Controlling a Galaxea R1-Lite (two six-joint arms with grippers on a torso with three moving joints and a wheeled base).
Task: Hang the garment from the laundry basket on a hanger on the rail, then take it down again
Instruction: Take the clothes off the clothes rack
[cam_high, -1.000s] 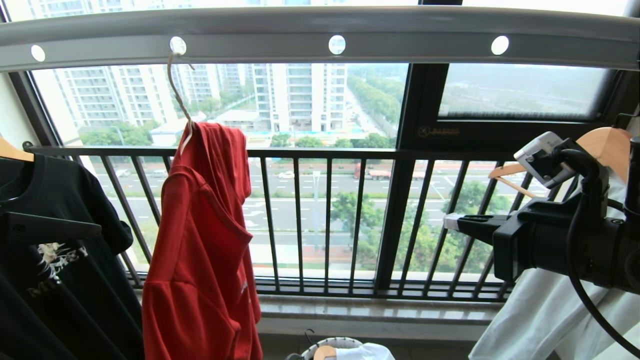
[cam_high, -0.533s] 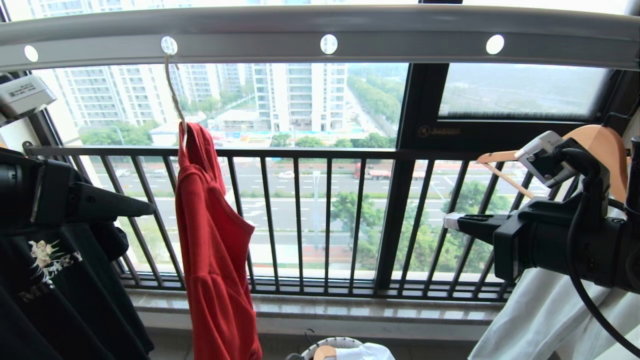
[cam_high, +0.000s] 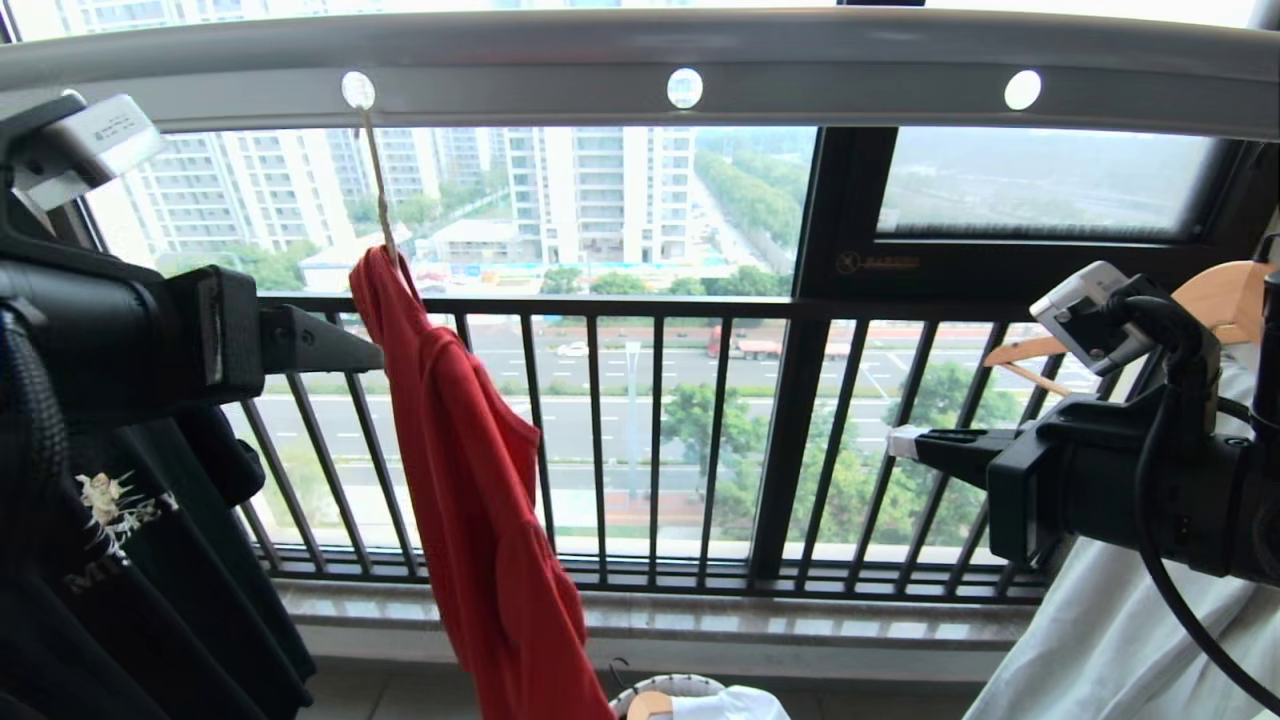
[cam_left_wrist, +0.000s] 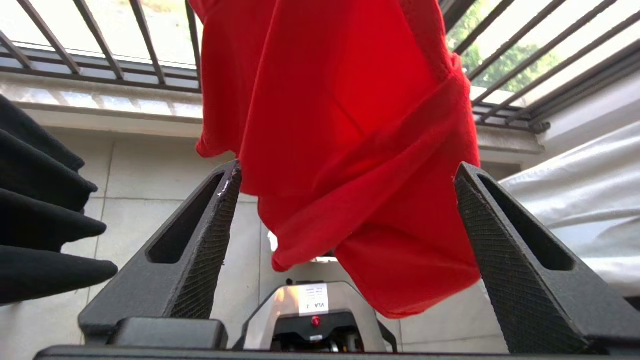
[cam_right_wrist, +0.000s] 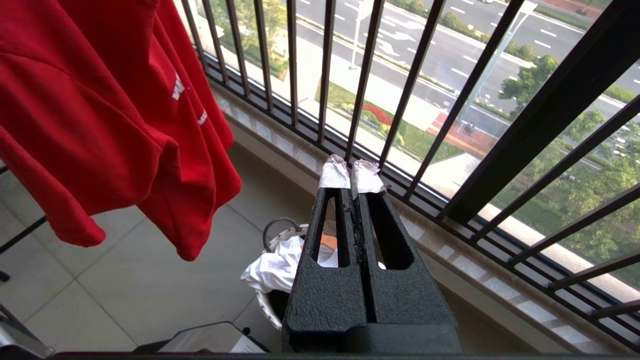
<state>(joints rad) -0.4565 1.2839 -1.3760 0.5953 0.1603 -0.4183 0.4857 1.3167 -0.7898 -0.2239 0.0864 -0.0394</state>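
Note:
The red garment (cam_high: 470, 470) hangs edge-on from the hanger, whose long bent hook (cam_high: 375, 170) sits in a hole of the grey rail (cam_high: 640, 60). The hanger's body is hidden inside the cloth. My left gripper (cam_high: 372, 352) reaches in from the left, just below the collar. In the left wrist view this gripper (cam_left_wrist: 347, 167) is open, and the garment's (cam_left_wrist: 350, 125) folds hang just beyond its wide-apart fingers, ungripped. My right gripper (cam_high: 900, 445) is held level at the right, shut and empty (cam_right_wrist: 350, 172). The laundry basket (cam_high: 670, 688) stands on the floor below.
A black printed T-shirt (cam_high: 130, 560) hangs behind my left arm. A wooden hanger (cam_high: 1215, 295) carrying a pale garment (cam_high: 1100, 640) is at the right. The black barred window railing (cam_high: 650, 305) runs behind. White cloth (cam_right_wrist: 272, 265) lies in the basket (cam_right_wrist: 265, 300).
My left arm has risen into view at the left and reached toward the garment's collar. The garment has turned edge-on, and its hem has swung right. The right arm has not moved.

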